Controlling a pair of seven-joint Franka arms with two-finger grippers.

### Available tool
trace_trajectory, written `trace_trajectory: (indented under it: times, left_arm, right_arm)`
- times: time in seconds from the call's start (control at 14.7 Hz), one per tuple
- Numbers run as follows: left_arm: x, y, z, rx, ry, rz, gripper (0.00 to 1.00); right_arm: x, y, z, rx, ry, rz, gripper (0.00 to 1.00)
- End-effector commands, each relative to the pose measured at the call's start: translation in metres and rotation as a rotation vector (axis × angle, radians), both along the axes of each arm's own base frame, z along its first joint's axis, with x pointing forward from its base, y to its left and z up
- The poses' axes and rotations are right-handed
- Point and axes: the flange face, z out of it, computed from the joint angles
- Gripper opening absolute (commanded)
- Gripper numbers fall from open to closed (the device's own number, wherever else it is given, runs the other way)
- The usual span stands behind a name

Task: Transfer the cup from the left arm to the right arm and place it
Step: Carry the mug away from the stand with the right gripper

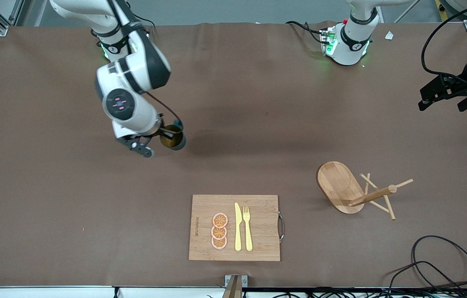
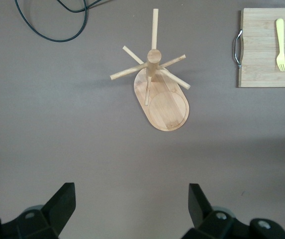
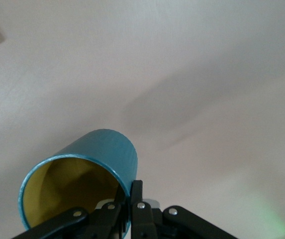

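Observation:
The cup [image 1: 172,138], a dark teal mug with a yellow-brown inside, hangs in my right gripper [image 1: 163,133] low over the brown table toward the right arm's end. In the right wrist view the cup [image 3: 107,149] lies tilted, mouth toward the camera. My right gripper [image 3: 130,191] is shut on its rim wall, one finger inside and one outside. The handle is hidden in that view. My left gripper [image 1: 442,103] waits at the left arm's end of the table, open with nothing between its fingers. The left wrist view shows that gripper [image 2: 132,199] over bare table.
A wooden mug tree [image 1: 343,188] [image 2: 157,94] stands toward the left arm's end. A bamboo cutting board [image 1: 258,244] [image 2: 261,64] near the front edge carries a yellow knife, fork and orange slices. Black cables [image 1: 436,265] [image 2: 57,30] lie at the front corner.

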Motion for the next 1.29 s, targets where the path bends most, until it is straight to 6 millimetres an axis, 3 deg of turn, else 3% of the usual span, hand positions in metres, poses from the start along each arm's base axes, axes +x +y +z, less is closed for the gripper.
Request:
trace_trajectory:
  times: [0.0, 0.54, 0.75, 0.95, 1.22]
  left_arm:
    - [0.004, -0.001, 0.006, 0.015, -0.008, -0.019, 1.00]
    - [0.009, -0.006, 0.004, 0.012, -0.007, -0.029, 1.00]
    - [0.011, -0.005, 0.001, 0.010, -0.001, -0.024, 1.00]
    - [0.011, -0.005, 0.000, 0.009, 0.001, -0.014, 1.00]
    - [0.012, -0.003, -0.001, 0.005, 0.000, -0.008, 1.00]
  right_arm:
    - [0.011, -0.050, 0.003, 0.077, -0.001, 0.212, 0.00]
    - [0.057, -0.229, -0.004, 0.168, -0.096, 0.947, 0.00]
    - [0.055, -0.280, -0.029, 0.182, -0.146, 1.214, 0.00]
    - [0.049, -0.306, -0.046, 0.198, -0.150, 1.384, 0.00]
    - [0.047, -0.319, -0.068, 0.263, -0.105, 1.663, 0.00]
